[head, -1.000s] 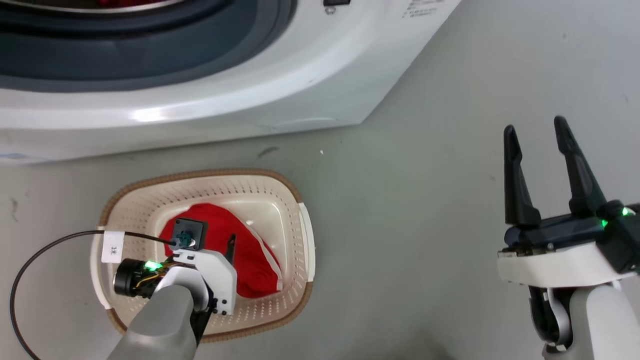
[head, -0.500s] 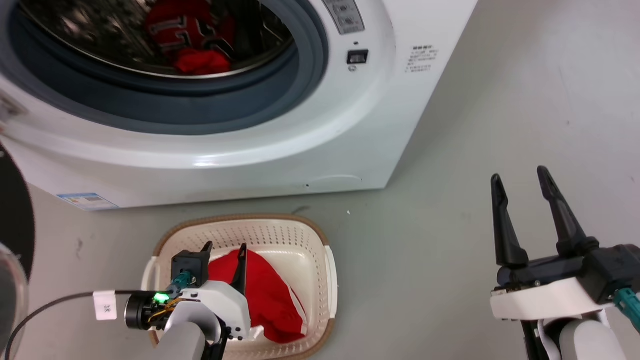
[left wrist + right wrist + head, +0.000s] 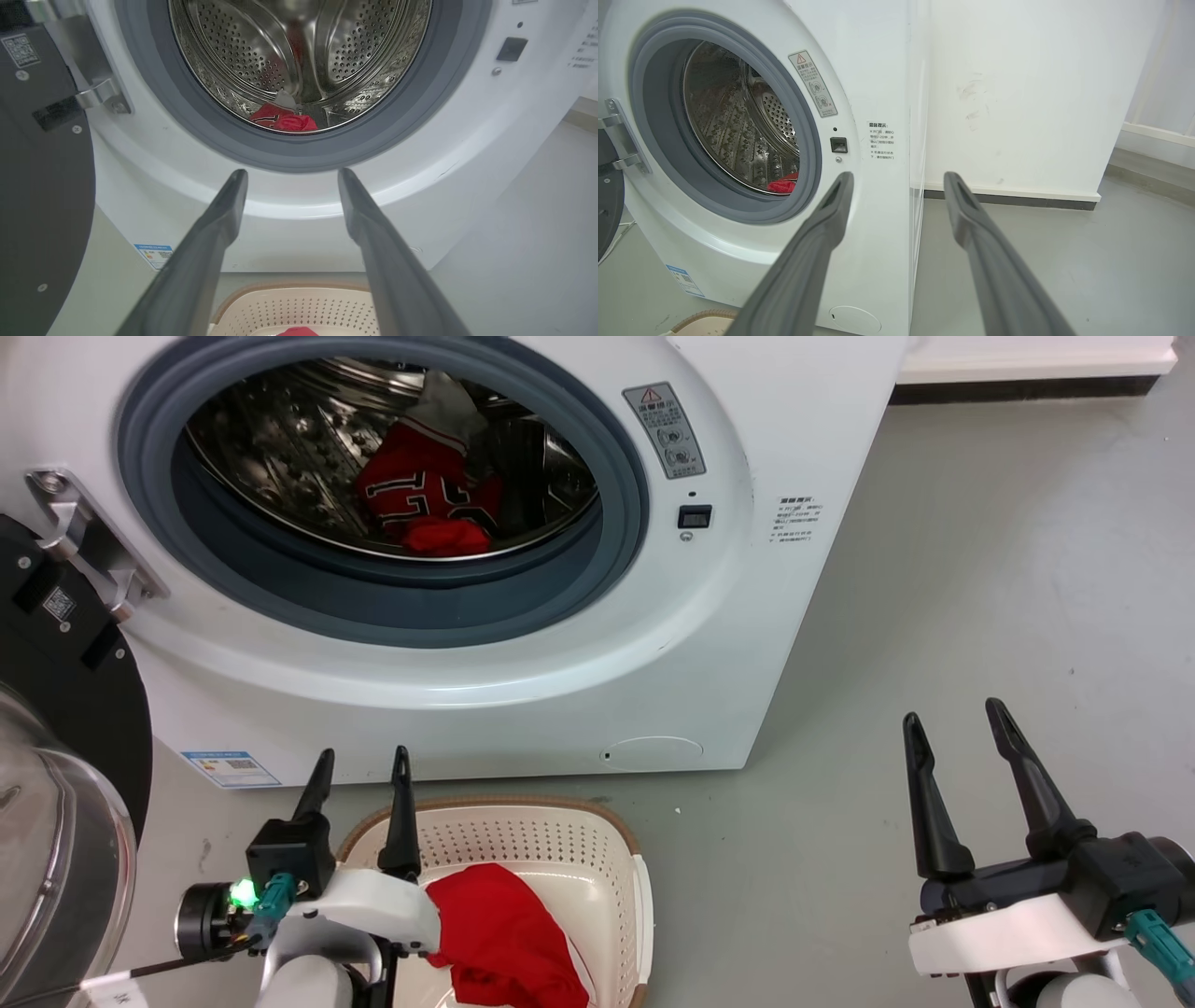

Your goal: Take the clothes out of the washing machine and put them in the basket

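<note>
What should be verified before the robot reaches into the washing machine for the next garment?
1. Door open, porthole unobstructed: ok.
2. Left gripper open, empty: ok.
3. Right gripper open, empty: ok.
4. Red jersey visible in the drum: ok.
5. Basket in front of the washing machine, with room beside the red garment: ok.
6. Jersey free of the drum paddles: cannot tell.
</note>
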You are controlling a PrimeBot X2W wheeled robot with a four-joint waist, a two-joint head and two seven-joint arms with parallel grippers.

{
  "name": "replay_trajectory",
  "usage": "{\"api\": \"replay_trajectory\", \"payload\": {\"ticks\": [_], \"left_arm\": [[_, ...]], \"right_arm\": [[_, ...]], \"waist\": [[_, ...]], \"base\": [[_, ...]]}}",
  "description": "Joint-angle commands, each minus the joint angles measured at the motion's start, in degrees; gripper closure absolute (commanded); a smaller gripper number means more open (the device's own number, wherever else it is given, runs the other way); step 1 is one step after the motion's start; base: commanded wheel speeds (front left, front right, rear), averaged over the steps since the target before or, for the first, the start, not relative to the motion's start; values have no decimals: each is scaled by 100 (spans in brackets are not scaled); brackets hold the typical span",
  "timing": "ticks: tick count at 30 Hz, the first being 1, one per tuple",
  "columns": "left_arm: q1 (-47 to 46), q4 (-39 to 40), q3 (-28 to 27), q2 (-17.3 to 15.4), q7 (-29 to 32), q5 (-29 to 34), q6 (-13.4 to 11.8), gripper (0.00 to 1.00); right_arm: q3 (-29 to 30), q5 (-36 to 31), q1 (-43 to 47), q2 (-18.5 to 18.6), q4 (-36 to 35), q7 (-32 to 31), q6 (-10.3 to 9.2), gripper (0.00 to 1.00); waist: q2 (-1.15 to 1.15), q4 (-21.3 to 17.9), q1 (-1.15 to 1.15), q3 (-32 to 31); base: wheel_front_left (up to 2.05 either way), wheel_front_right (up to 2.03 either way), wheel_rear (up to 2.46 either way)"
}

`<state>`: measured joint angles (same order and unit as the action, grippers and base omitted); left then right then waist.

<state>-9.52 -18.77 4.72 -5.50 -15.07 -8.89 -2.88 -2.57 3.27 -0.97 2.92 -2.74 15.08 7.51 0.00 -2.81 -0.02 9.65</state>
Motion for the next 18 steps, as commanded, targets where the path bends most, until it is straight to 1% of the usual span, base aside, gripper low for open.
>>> {"api": "replay_trajectory", "payload": {"ticks": [1, 5, 10, 13, 18], "left_arm": [[57, 94, -61, 11, -15, 52, -5, 0], [7, 244, -257, 67, -15, 134, 88, 0], [-471, 15, -438, 84, -15, 176, 238, 0], [-946, -253, -499, -7, -15, 239, 341, 0], [-2009, -829, -522, -223, -15, 357, 481, 0]], "right_arm": [[-12, -31, 61, -8, 0, 14, -4, 0], [-50, -20, 49, -8, -12, 14, -4, 0], [-81, 26, -130, -7, -58, 14, -4, 0], [-88, 64, -247, -8, -96, 13, -4, 0], [-98, 104, -465, -9, -159, 14, -4, 0]], "waist": [[0, -9, 2, -22], [0, -64, 2, -10], [0, -193, 2, 212], [0, -287, 2, 419], [0, -461, 2, 842]], "base": [[0, 0, 0], [0, 0, 0], [0, 0, 0], [0, 0, 0], [0, 0, 0]]}}
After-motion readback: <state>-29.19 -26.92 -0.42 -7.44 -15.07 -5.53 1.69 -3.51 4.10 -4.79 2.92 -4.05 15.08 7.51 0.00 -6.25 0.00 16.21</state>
